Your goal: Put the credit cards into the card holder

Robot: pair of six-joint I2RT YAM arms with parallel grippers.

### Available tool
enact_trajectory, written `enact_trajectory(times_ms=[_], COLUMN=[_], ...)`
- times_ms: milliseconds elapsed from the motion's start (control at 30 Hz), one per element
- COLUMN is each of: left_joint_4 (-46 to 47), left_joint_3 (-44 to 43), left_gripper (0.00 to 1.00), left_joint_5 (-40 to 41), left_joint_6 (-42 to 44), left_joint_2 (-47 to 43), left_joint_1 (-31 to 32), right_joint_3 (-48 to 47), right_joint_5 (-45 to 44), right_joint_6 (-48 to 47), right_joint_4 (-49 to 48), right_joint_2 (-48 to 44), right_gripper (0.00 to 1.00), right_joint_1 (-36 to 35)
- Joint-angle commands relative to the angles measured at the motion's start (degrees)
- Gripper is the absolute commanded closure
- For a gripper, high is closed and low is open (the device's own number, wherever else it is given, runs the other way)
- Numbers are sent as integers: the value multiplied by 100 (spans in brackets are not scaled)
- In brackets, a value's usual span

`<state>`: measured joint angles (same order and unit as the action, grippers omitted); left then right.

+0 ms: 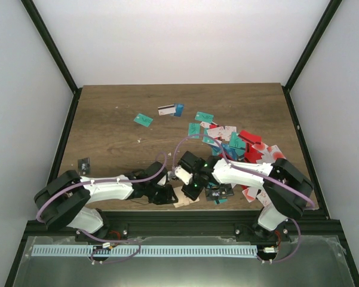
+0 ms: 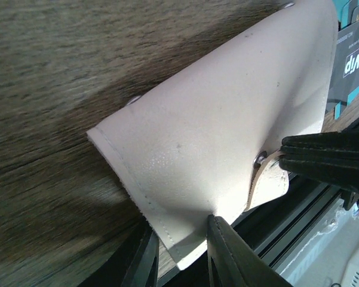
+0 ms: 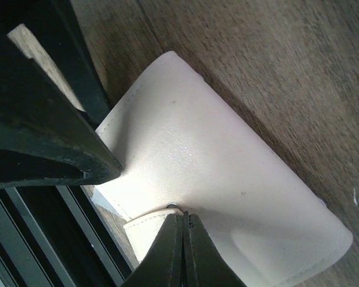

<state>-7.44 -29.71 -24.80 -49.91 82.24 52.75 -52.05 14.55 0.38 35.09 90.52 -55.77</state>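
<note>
Left wrist view: card holder (image 2: pixel 227 137) at frame centre, at near tabletop (image 2: pixel 48 89) edge, narrow left fingers (image 2: pixel 227 257) part open around its corner; right fingers (image 2: pixel 328 156) clamped on snap tab (image 2: pixel 269 182). Peel tab slowly.

Wooden table (image 1: pixel 107 119), white walls (image 1: pixel 179 36)

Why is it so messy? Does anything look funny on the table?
Yes. The cards lie spilled in a jumbled heap on the right, and one dark card strays far left. The holder lies close to the table's near edge, pinched by the right claw.
</note>
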Motion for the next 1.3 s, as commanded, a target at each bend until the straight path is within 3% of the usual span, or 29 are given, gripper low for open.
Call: enact_trajectory(times_ms=[0, 267, 600, 800, 1100, 1267], left_joint_4=[-117, -273, -625, -1012, -1506, -1216], left_joint_3=[233, 199, 29, -103, 264, 391], left_gripper=[75, 75, 78, 79, 79, 78], left_joint_5=[277, 418, 915, 1393, 1868, 1501], left_joint_6=[-86, -52, -268, -485, -856, -699], left_joint_2=[328, 397, 318, 261, -713, -1057], left_joint_1=[76, 80, 81, 8, -527, -565], right_joint_3=[-147, 99, -277, -440, -1761, -1856], right_joint_5=[83, 157, 122, -241, -292, -136], right_joint_6=[-699, -979, -818, -961, -1597, -1835], right_joint_4=[-143, -527, 122, -402, -559, -364], right_joint_2=[-52, -384, 172, 348, 1439, 1473], right_gripper=[99, 99, 99, 99, 99, 99], right_joint_1=[-48, -48, -48, -48, -48, -48])
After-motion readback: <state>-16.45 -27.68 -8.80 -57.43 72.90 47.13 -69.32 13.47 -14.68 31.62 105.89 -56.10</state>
